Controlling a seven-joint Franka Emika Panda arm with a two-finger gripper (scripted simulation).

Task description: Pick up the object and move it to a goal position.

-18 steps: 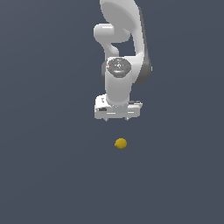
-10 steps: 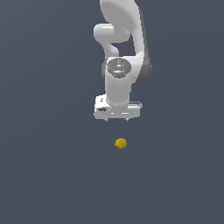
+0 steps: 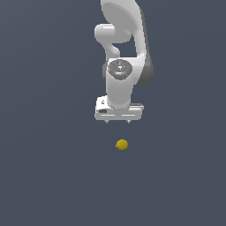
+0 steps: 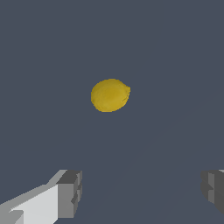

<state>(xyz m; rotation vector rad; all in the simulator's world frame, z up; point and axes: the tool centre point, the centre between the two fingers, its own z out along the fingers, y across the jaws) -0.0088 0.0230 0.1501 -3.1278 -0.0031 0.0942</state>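
The object, a small yellow lemon-like blob [image 3: 122,144], lies on the dark grey surface. It also shows in the wrist view [image 4: 110,95]. My white gripper [image 3: 118,121] hangs above and a little behind it, apart from it, pointing down. Its two fingers [image 4: 69,194] stand wide apart and hold nothing; the gripper [image 4: 142,192] is open. The lemon lies ahead of the gap between the fingers, not between them.
The white arm [image 3: 125,53] rises behind the gripper. The flat dark grey surface [image 3: 53,167] spreads all around, with no other objects in view.
The gripper has come slightly lower and a little towards the lemon. The lemon has not moved. The fingers stay open.
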